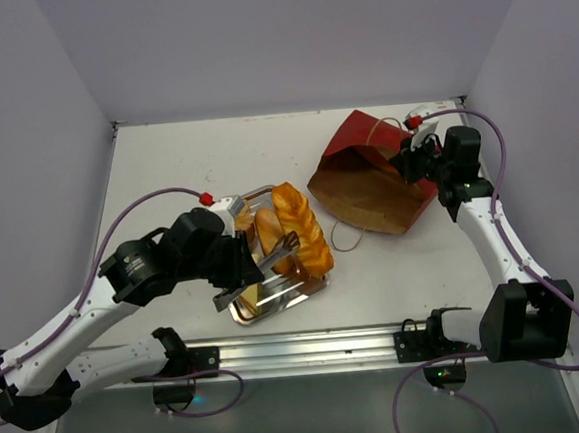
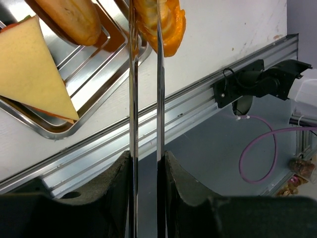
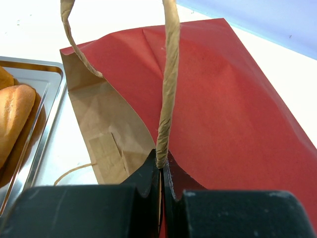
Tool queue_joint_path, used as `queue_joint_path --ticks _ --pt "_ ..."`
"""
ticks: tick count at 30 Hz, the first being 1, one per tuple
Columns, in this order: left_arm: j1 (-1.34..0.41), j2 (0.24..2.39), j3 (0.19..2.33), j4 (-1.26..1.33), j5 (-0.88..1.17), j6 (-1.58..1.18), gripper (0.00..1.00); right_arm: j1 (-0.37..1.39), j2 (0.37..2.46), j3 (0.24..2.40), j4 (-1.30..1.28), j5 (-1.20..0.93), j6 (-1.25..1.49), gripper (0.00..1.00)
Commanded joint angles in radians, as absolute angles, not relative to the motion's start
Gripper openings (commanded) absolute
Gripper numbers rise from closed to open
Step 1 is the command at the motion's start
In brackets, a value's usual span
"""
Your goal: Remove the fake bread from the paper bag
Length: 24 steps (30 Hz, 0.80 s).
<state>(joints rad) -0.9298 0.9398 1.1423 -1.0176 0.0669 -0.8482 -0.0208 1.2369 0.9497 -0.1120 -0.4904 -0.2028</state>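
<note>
overhead view faces down; both close wrist views share tray [image 2: 91, 74].

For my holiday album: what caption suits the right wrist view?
Right tool pinches the string handle of the red paper bag; bread on a tray at left.

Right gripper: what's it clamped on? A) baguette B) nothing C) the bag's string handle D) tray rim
C: in the right wrist view, the right gripper is shut on the tan string handle of the paper bag.
</note>
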Motion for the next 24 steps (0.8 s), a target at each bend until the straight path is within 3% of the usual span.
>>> queue_joint_path --ticks 1,24 --pt "-0.931 0.937 1.215 -1.094 0.04 -0.782 0.0 -0.025 1.227 0.954 -0.097 -0.508 -0.198 0.0" --pt "-0.931 0.796 1.147 -1.302 0.008 -0.813 0.0 -0.025 1.229 0.954 -0.097 -0.506 -0.198 0.0"
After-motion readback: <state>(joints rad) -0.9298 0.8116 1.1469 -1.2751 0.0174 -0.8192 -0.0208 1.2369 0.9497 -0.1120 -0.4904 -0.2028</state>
